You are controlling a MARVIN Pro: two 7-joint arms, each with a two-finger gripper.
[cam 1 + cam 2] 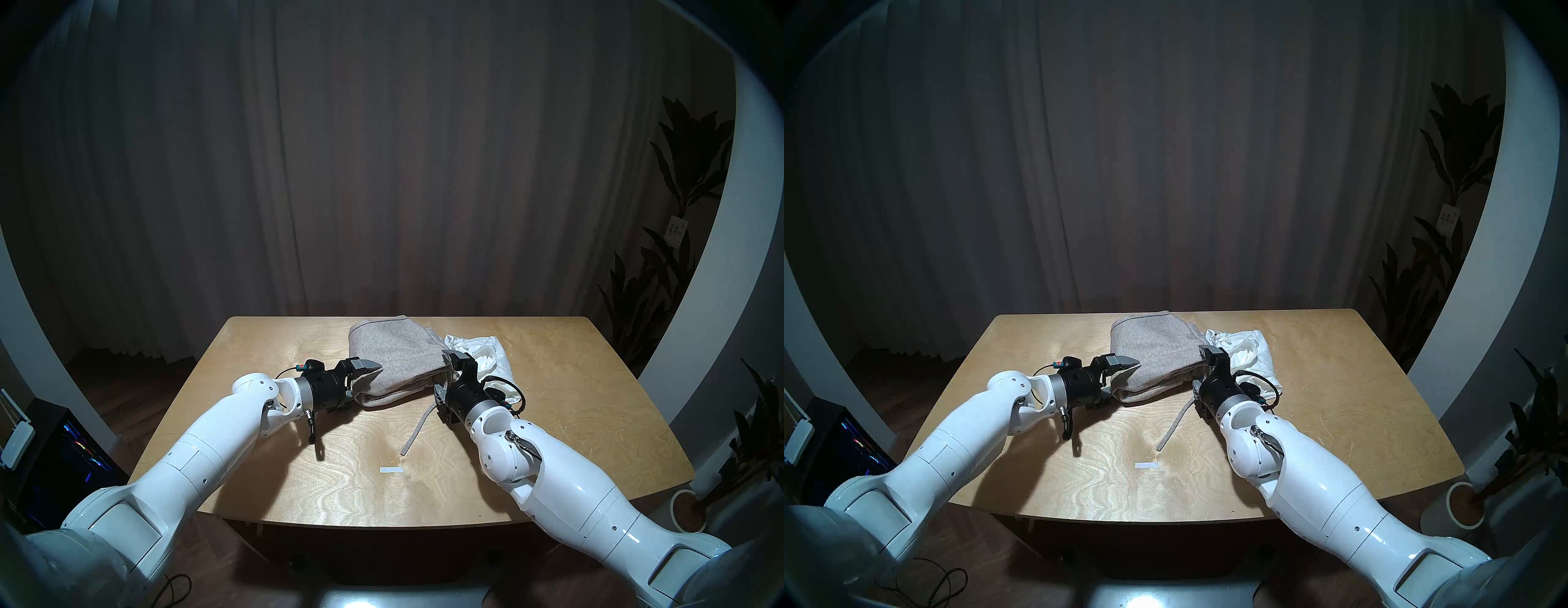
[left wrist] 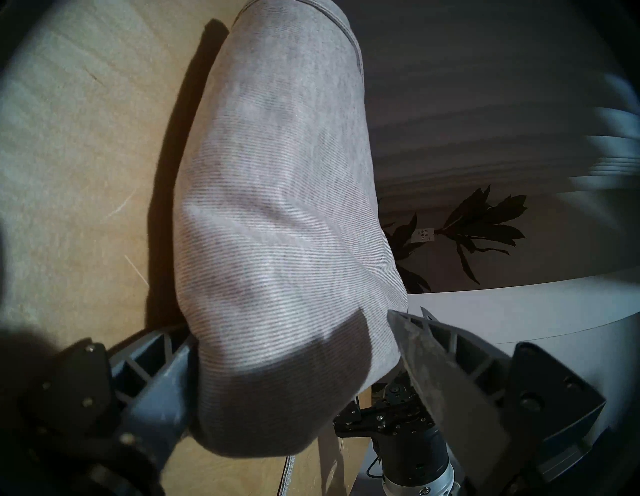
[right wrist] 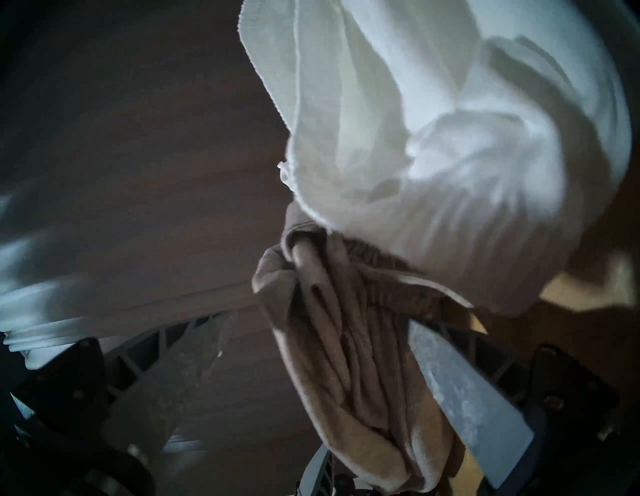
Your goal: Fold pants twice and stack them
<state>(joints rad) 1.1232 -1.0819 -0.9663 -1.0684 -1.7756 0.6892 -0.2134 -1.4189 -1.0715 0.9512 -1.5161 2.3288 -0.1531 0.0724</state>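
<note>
The folded grey pants (image 1: 392,361) lie on the table (image 1: 572,403), each end between wide-open jaws: left gripper (image 1: 360,375), right gripper (image 1: 445,373). White shorts (image 1: 488,361) lie just beyond the right jaws. Both jaws should probably close together and lift evenly, minding the dangling drawstring (image 1: 418,429).

Ribbed knit pants (image 1: 392,354), thin white shorts (image 1: 492,356), glossy wood table (image 1: 297,488).
</note>
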